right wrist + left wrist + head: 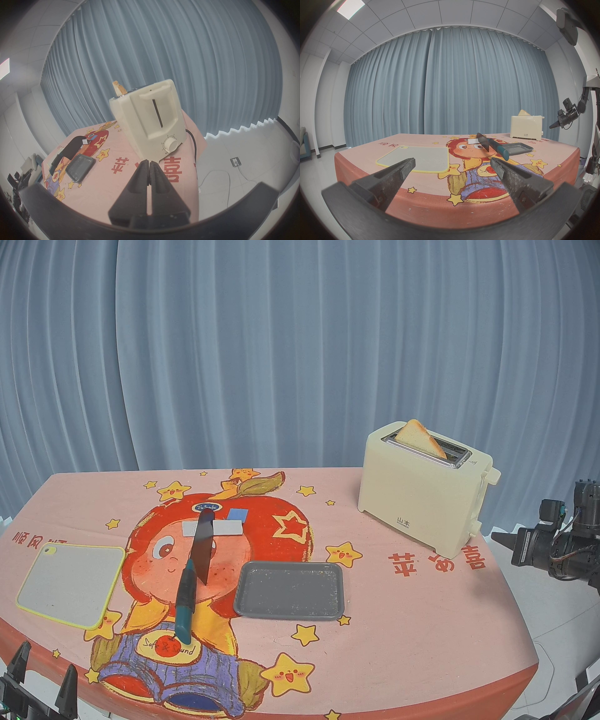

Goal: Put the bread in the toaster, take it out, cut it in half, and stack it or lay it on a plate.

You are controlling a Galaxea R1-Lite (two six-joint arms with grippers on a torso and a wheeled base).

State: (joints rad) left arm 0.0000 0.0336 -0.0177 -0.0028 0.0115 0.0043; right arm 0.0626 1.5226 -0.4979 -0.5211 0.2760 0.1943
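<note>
A slice of bread (420, 437) sticks up, tilted, out of a slot of the cream toaster (422, 490) at the table's back right. The toaster (149, 122) shows its lever and dial side in the right wrist view, with the bread (119, 88) poking above it. My right gripper (149, 167) is shut and empty, off the table's right edge beside the toaster (527, 127). My left gripper (453, 165) stands open just off the table's front left corner. A knife (194, 571) with a teal handle lies mid-table beside the grey tray-like plate (290, 590).
A pale cutting board (70, 583) with a yellow rim lies at the table's left. Two small cards (222, 524) lie behind the knife's blade. The toaster's cord (192, 142) hangs over the table's right edge. Curtains close off the back.
</note>
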